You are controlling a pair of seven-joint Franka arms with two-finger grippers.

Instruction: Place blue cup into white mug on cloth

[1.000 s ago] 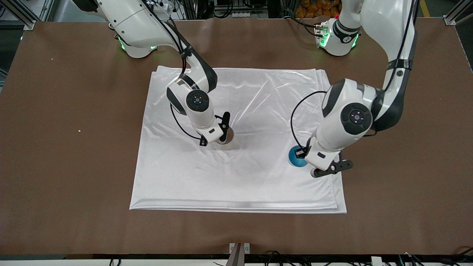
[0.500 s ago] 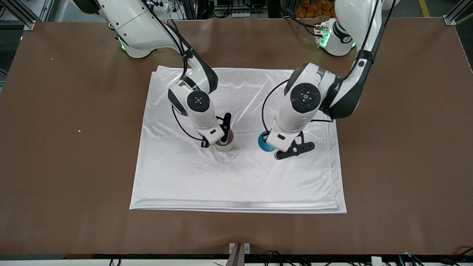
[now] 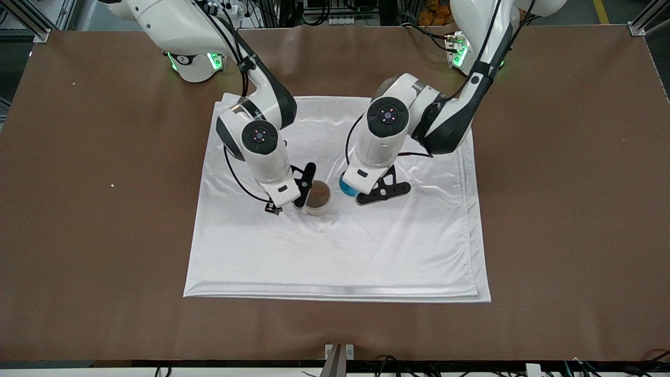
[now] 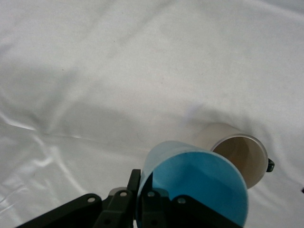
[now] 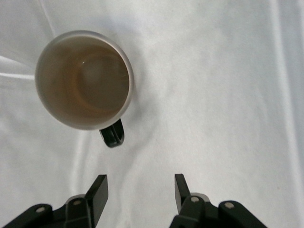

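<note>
Blue cup [image 3: 347,186] half hidden under left pincer [image 3: 366,195]

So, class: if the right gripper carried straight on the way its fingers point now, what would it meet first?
Probably the cloth. The right gripper is open and empty, pointing down at bare fabric beside the white mug, whose handle lies just off that line, though depth is unclear.

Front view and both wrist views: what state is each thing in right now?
blue cup: held in the left gripper, above the cloth, beside the mug
white mug: upright on the cloth, empty, not held
cloth: spread flat, wrinkled
left gripper: shut on the blue cup
right gripper: open, beside the mug
</note>
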